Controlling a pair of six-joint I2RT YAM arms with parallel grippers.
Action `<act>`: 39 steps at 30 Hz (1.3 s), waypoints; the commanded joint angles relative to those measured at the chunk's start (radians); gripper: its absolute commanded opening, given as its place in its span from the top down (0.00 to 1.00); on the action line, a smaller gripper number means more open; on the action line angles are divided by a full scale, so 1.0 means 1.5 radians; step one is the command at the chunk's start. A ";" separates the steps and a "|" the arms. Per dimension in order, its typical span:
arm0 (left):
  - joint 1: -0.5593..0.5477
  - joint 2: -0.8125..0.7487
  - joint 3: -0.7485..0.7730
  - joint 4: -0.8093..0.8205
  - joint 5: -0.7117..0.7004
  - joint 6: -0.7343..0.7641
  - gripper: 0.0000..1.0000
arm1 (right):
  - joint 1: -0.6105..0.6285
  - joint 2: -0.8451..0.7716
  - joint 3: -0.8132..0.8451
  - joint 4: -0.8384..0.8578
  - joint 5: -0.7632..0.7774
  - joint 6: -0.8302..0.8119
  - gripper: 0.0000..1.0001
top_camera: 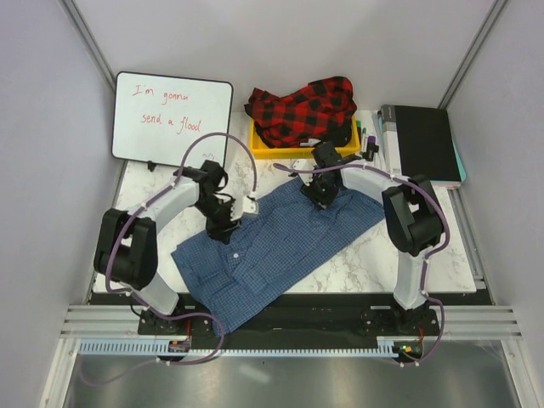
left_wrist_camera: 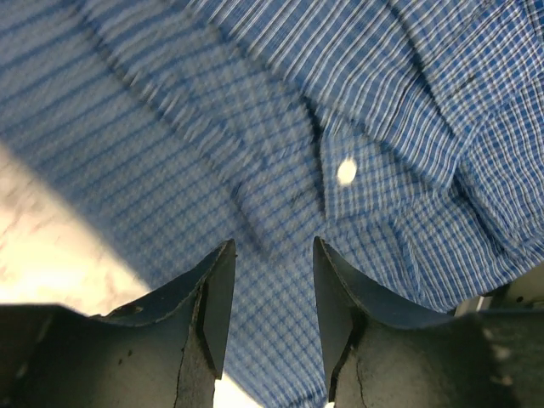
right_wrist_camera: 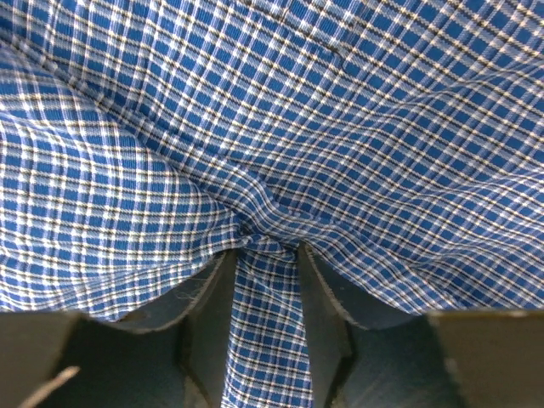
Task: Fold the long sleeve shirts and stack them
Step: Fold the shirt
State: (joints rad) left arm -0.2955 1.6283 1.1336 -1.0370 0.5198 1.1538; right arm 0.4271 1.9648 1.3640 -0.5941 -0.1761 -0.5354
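Blue checked shirt (top_camera: 280, 246) lies flat on desk (top_camera: 425, 255), long axis running near-left to far-right. Both grippers sit on its far long edge. Left gripper (top_camera: 223, 223) is at the collar end, jaws apart over cloth, hold uncertain. Right gripper (right_wrist_camera: 265, 248) is at the far-right end, jaws part open over a gather of fabric. Red-and-black plaid shirt (top_camera: 302, 109) is heaped in yellow bin (top_camera: 263, 149) beyond.

White arms (top_camera: 170, 206) with black joints; purple cables (top_camera: 223, 134) looping alongside them.

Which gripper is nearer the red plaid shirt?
Right. The right gripper is on the blue shirt just in front of the red plaid shirt; the left gripper is farther, leftward.
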 commanded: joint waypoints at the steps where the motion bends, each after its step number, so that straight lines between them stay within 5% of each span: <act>1: -0.084 -0.013 -0.058 0.063 -0.048 0.014 0.52 | 0.005 -0.003 0.027 -0.014 0.026 -0.011 0.55; 5: -0.216 0.021 -0.088 0.093 -0.100 -0.026 0.55 | -0.028 -0.069 0.015 -0.044 0.027 -0.012 0.50; 13: -0.366 0.069 -0.064 0.095 -0.075 -0.116 0.61 | -0.160 -0.161 0.024 -0.167 -0.083 0.065 0.48; 19: -0.466 0.137 0.055 0.096 -0.005 -0.272 0.61 | -0.174 -0.152 -0.013 -0.201 -0.070 0.047 0.51; 28: -0.568 0.198 0.213 0.164 0.088 -0.484 0.61 | -0.171 -0.037 -0.010 -0.105 -0.044 0.051 0.57; 33: -0.511 0.098 0.142 0.134 0.078 -0.450 0.60 | -0.168 -0.024 -0.012 -0.084 -0.025 0.039 0.58; 39: -0.358 0.014 0.010 0.075 -0.079 -0.291 0.59 | -0.147 -0.038 -0.033 -0.060 -0.010 0.029 0.58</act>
State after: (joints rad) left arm -0.9539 1.7096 1.2522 -0.8509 0.5426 0.5602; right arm 0.1791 1.9369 1.3315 -0.7399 -0.2199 -0.4778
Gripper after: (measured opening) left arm 0.409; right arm 0.424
